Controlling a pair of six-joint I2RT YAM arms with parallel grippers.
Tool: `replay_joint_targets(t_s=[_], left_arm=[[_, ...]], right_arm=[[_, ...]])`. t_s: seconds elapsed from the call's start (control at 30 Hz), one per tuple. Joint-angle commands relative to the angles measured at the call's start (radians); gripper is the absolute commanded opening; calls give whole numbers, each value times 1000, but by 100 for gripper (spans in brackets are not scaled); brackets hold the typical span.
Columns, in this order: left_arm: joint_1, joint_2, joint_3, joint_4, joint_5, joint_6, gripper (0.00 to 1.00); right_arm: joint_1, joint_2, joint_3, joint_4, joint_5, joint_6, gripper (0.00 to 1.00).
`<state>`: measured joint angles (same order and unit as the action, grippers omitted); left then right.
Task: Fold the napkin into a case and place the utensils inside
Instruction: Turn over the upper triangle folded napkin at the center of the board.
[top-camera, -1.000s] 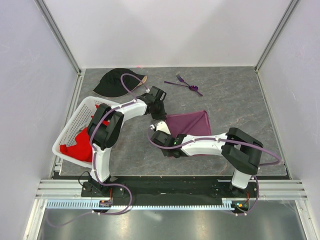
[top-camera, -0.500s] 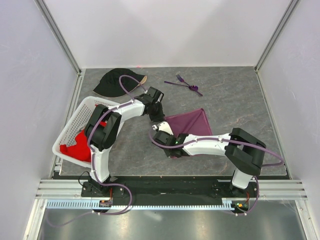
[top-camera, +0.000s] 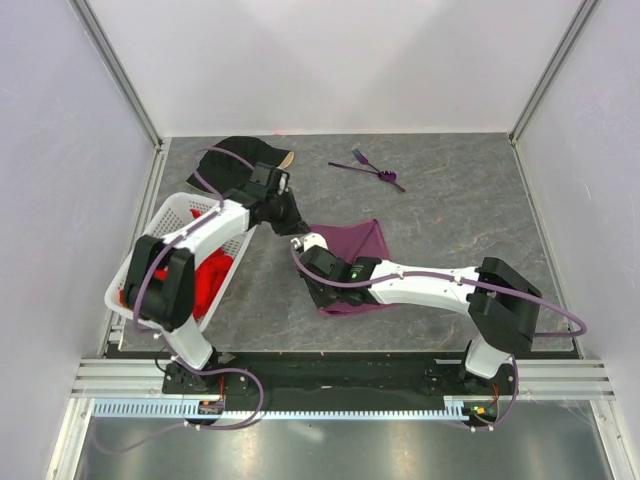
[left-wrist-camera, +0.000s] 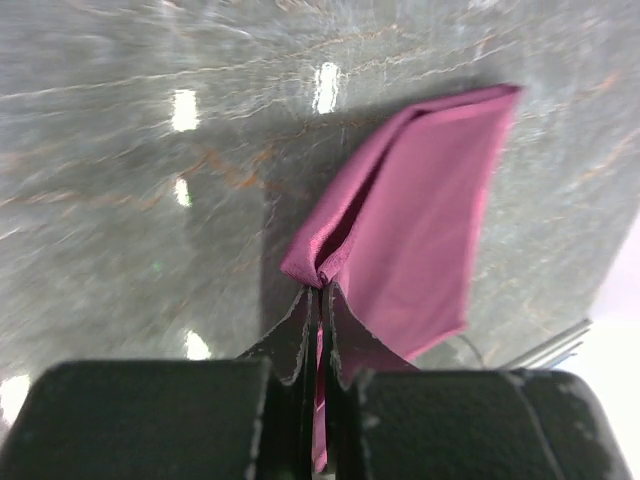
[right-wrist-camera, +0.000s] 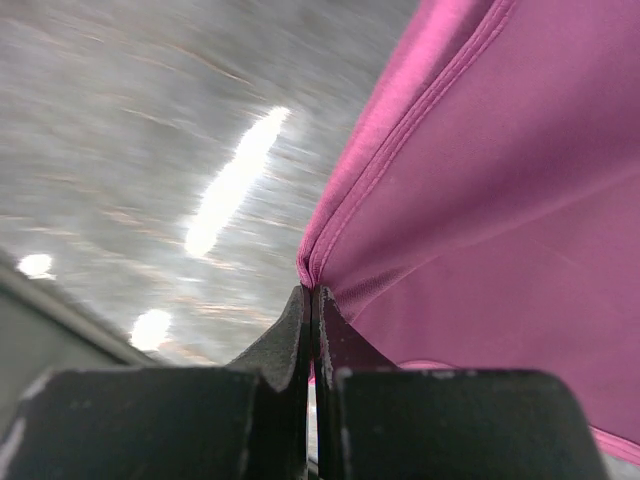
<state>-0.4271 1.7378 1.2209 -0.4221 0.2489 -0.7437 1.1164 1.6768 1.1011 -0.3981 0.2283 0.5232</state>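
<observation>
Mid-worktop, I had the napkin (top-camera: 358, 242) pinched at two corners: left gripper (left-wrist-camera: 321, 292) already clamped, right gripper (right-wrist-camera: 312, 293) just snapped shut on it. Cloth dragged leftward; fold underway, utensils (top-camera: 368, 169) untouched near far edge.

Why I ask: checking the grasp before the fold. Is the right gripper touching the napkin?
Touching. The right wrist view shows the right gripper shut on the napkin, a folded edge of cloth pinched between its closed fingertips.

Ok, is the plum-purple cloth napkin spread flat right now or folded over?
Folded over, not flat: the plum-purple cloth napkin is doubled along a raised crease, pinched by the shut left gripper and right gripper.
</observation>
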Motion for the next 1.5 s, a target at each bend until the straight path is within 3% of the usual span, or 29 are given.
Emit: replay_joint_targets(t_s=[0.0, 0.17, 0.4, 0.57, 0.73, 0.9, 1.17, 1.27, 1.3, 1.33, 1.37, 1.4, 1.43, 1.47], left_arm=[[63, -156, -27, -29, 50, 15, 2], [128, -386, -31, -143, 15, 26, 2], [163, -546, 130, -251, -71, 27, 2], [137, -483, 118, -195, -62, -22, 2], [-22, -304, 34, -40, -152, -72, 2], [-146, -117, 64, 61, -246, -100, 2], [-254, 107, 184, 120, -272, -106, 2], [-265, 155, 210, 121, -252, -102, 2], [-266, 161, 215, 123, -252, -99, 3], [-268, 164, 219, 128, -228, -94, 7], [-269, 166, 219, 131, -208, -85, 21], [-272, 160, 219, 132, -198, -73, 29], [-274, 152, 218, 141, -185, -63, 36], [-274, 144, 218, 146, -148, -43, 49]], right_arm=[[11, -29, 104, 56, -115, 1, 0], [20, -32, 174, 198, -348, 69, 0], [17, -40, 132, 686, -682, 308, 0], [-55, -78, -116, 957, -788, 469, 0], [-174, -100, -485, 1322, -872, 603, 0], [-323, -83, -720, 1498, -961, 601, 0], [-472, -94, -929, 1461, -980, 515, 0], [-495, -142, -940, 1313, -943, 444, 2], [-498, -169, -932, 1157, -893, 413, 4], [-498, -199, -908, 1062, -867, 382, 5], [-506, -275, -893, 957, -824, 345, 7], [-507, -319, -874, 751, -781, 281, 12], [-509, -365, -824, 649, -696, 234, 18], [-509, -453, -798, 554, -649, 198, 29]])
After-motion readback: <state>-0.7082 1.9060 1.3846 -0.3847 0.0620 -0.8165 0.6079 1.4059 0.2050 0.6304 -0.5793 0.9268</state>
